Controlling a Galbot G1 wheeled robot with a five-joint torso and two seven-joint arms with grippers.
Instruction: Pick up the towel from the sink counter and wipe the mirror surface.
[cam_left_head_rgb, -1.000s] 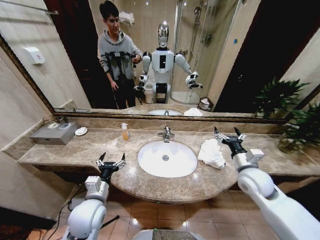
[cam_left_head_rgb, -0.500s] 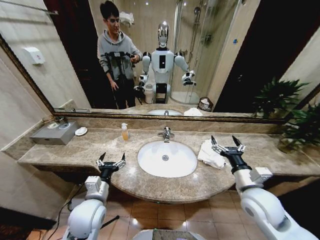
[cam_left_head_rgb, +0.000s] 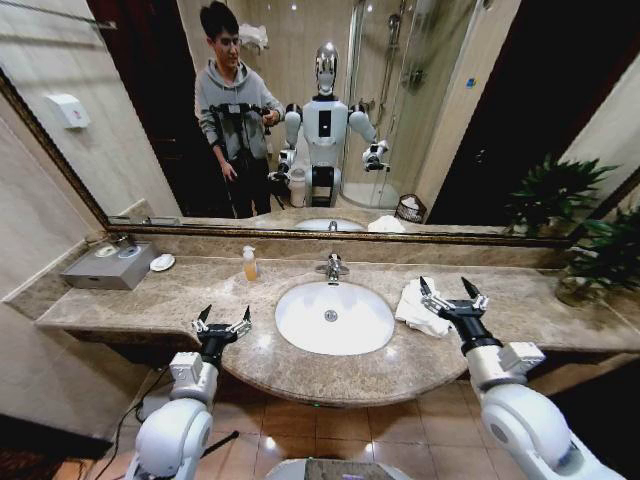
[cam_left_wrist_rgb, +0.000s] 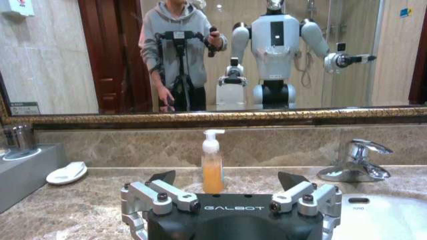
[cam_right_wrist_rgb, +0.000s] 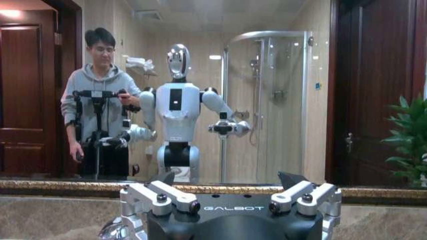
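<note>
Orange soap bottle (cam_left_head_rgb: 249, 264) stands upright near a white soap dish (cam_left_head_rgb: 162, 262); grey box (cam_left_head_rgb: 110, 266) at far left; potted plant (cam_left_head_rgb: 600, 262) at far right.

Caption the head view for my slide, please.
Right pincer open beside the towel on the sink counter.

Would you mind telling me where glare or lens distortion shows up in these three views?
Head view: the sink counter and mirror frame bow outward, and ceiling lights glint on the marble near the left tool. Left wrist view: highlights on the chrome tap. Right wrist view: a bright ceiling spot reflected at the upper corner.
</note>
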